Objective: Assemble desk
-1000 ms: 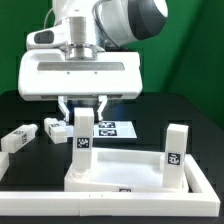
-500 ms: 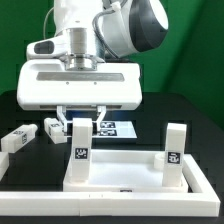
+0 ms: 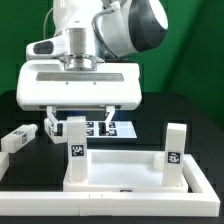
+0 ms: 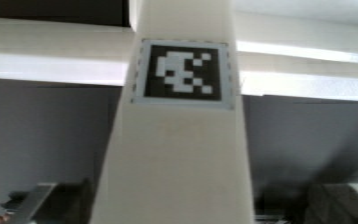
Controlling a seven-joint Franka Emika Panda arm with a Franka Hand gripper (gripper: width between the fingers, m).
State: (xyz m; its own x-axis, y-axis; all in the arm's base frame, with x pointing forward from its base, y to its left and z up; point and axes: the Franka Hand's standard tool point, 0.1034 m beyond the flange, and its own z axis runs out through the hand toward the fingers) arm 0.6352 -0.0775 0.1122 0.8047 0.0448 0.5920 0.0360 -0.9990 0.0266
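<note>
The white desk top [image 3: 122, 172] lies on the table with two white tagged legs standing in it, one at the exterior view's left [image 3: 77, 152] and one at the right [image 3: 176, 152]. My gripper [image 3: 84, 118] hangs over the left leg with its fingers [image 3: 61, 115] spread to either side of the leg's top, apart from it. In the wrist view the leg [image 4: 179, 130] fills the middle, and the gripper [image 4: 179, 205] straddles it with a dark gap on each side. The gripper is open and holds nothing.
Two loose white legs [image 3: 20, 139] [image 3: 52, 127] lie on the black table at the exterior view's left. The marker board [image 3: 118, 128] lies behind the desk top. A white border rail [image 3: 100, 208] runs along the front and right.
The fingers have spread wider from the left leg and the hand has shifted slightly. The leg stays standing in the desk top.
</note>
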